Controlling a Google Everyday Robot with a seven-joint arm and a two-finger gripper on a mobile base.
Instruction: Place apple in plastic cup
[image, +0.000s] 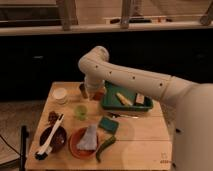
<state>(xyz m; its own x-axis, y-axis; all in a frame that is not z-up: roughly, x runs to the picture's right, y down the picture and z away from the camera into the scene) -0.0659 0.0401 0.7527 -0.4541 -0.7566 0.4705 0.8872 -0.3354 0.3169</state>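
Apple (98, 93) beside fingers (91, 94), pinched narrow, near tray (107, 103) edge; plastic cup (80, 111) nearby, rim clear.

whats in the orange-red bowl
A crumpled grey-blue cloth lies in the orange-red round bowl; whatever is under it is covered. The gripper hangs behind, left of the green rectangular tray.

- The table (142, 137): pale wood, matt.
- The arm (130, 80): smooth off-white shell with a faint sheen.
- The gripper (90, 93), closed, well above the back of the table between the white cup (60, 95) and the green tray (111, 103): pale off-white.
- The plastic cup (80, 112): translucent pale green plastic.
- The apple (99, 94), by the gripper: smooth red-orange skin.
- The orange bowl (74, 143): glossy; the grey cloth (90, 137) in it looks soft.
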